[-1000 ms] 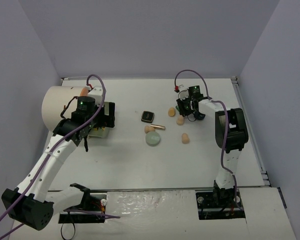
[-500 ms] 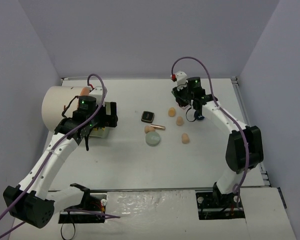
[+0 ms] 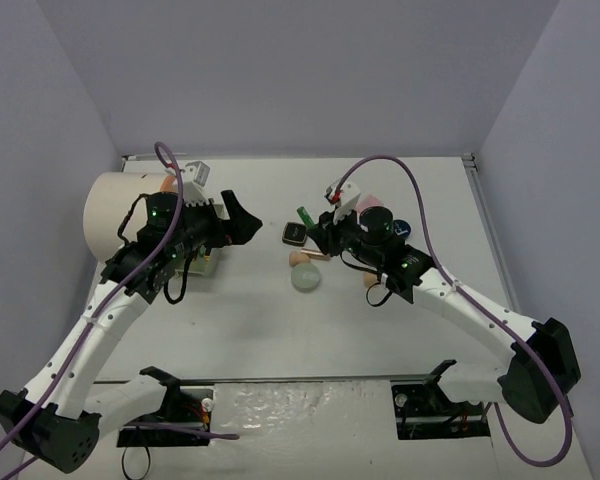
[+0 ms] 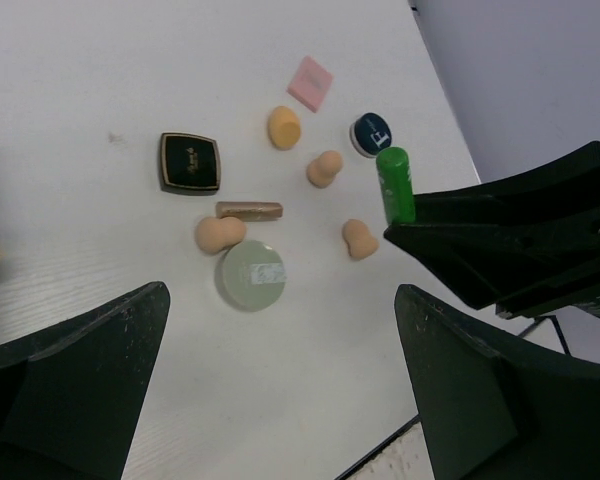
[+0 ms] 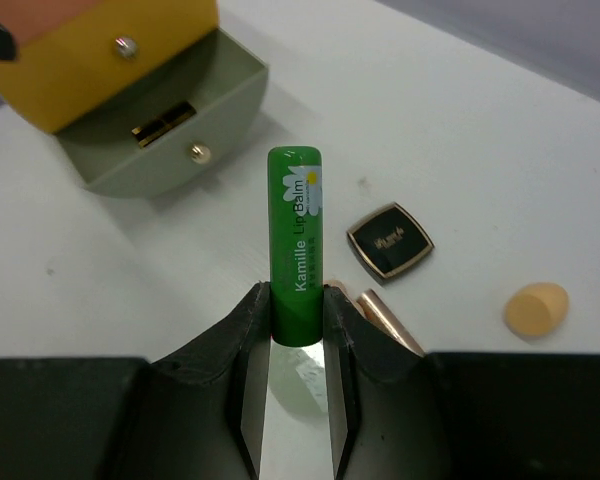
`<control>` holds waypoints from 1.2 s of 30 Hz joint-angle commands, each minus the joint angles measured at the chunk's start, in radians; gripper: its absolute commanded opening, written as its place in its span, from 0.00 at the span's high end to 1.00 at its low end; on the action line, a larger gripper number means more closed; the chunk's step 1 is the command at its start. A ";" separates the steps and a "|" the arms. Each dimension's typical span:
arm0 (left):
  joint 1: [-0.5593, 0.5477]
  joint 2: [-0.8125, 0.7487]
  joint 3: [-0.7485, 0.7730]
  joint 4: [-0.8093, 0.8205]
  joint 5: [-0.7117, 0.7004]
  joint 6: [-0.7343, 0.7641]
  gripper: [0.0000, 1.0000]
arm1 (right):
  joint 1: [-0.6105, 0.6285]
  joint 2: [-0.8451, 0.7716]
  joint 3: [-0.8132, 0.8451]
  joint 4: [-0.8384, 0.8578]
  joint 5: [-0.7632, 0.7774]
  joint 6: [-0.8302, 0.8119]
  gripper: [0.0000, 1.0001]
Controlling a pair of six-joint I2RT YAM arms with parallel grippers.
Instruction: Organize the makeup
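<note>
Top external view: at left, left hand (image 3: pixel 242 220) spread wide and empty above the surface (image 3: pixel 280 320), beside the cylinder (image 3: pixel 115 215), apparently moving in to take the tube. In the middle, square compact (image 3: pixel 295 233), disc (image 3: pixel 305 279) and sponges (image 4: pixel 220 233) lying loose, unsorted. At right, right hand (image 5: pixel 296 310) clamped on the tube (image 5: pixel 296 220), lifted off the surface and aimed at the open case (image 5: pixel 160 170), probably for stowing.

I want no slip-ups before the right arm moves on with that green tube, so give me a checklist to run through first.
1. Grip: ok, right gripper shut on green tube, at its lower end.
2. Other arm free: ok, left gripper open, empty.
3. Destination: ok, case open, inside exposed.
4. Room in case: ok, free space shows inside.
5. Route: cannot tell, left gripper hangs between tube and case seen from above.
</note>
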 commanded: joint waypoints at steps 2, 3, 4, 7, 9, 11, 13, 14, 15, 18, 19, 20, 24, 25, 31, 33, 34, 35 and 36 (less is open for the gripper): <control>-0.090 0.001 0.025 0.153 -0.019 -0.066 0.06 | 0.066 -0.064 -0.038 0.278 -0.019 0.118 1.00; -0.108 0.005 0.028 0.160 -0.036 -0.066 0.06 | 0.075 -0.064 -0.043 0.296 -0.023 0.129 1.00; -0.124 0.008 0.030 0.165 -0.049 -0.065 0.06 | 0.082 -0.064 -0.048 0.310 -0.026 0.138 1.00; -0.149 0.016 0.040 0.182 -0.075 -0.075 0.06 | 0.106 -0.059 -0.055 0.344 -0.031 0.153 1.00; -0.156 0.019 0.040 0.198 -0.084 -0.091 0.06 | 0.117 -0.051 -0.057 0.359 -0.036 0.161 1.00; -0.161 0.024 0.040 0.219 -0.090 -0.102 0.07 | 0.129 -0.046 -0.060 0.374 -0.040 0.171 1.00; -0.166 0.030 0.041 0.225 -0.099 -0.110 0.07 | 0.134 -0.040 -0.061 0.391 -0.043 0.178 1.00; -0.169 0.035 0.041 0.228 -0.104 -0.114 0.09 | 0.137 -0.039 -0.063 0.399 -0.043 0.181 1.00; -0.171 0.040 0.041 0.230 -0.109 -0.119 0.11 | 0.140 -0.037 -0.064 0.406 -0.043 0.184 1.00; -0.177 0.055 0.041 0.242 -0.114 -0.125 0.16 | 0.146 -0.032 -0.067 0.418 -0.048 0.188 1.00; -0.179 0.060 0.041 0.249 -0.116 -0.130 0.19 | 0.148 -0.030 -0.067 0.419 -0.048 0.188 1.00; -0.181 0.063 0.039 0.254 -0.119 -0.135 0.23 | 0.149 -0.029 -0.068 0.421 -0.048 0.189 1.00; -0.195 0.067 0.029 0.290 -0.124 -0.155 0.44 | 0.152 -0.029 -0.080 0.435 -0.040 0.196 1.00; -0.200 0.069 0.027 0.295 -0.125 -0.156 0.48 | 0.152 -0.028 -0.082 0.439 -0.039 0.197 1.00; -0.214 0.074 0.015 0.306 -0.125 -0.164 0.75 | 0.153 -0.021 -0.088 0.440 -0.029 0.203 1.00; -0.216 0.077 0.015 0.306 -0.122 -0.161 0.83 | 0.153 -0.021 -0.091 0.444 -0.026 0.204 0.98; -0.217 0.079 0.016 0.304 -0.120 -0.159 0.87 | 0.153 -0.021 -0.089 0.444 -0.026 0.205 0.97; -0.218 0.081 0.016 0.303 -0.118 -0.158 0.91 | 0.153 -0.021 -0.087 0.443 -0.026 0.206 0.96; -0.220 0.082 0.016 0.301 -0.115 -0.158 0.95 | 0.153 -0.021 -0.086 0.442 -0.025 0.206 0.95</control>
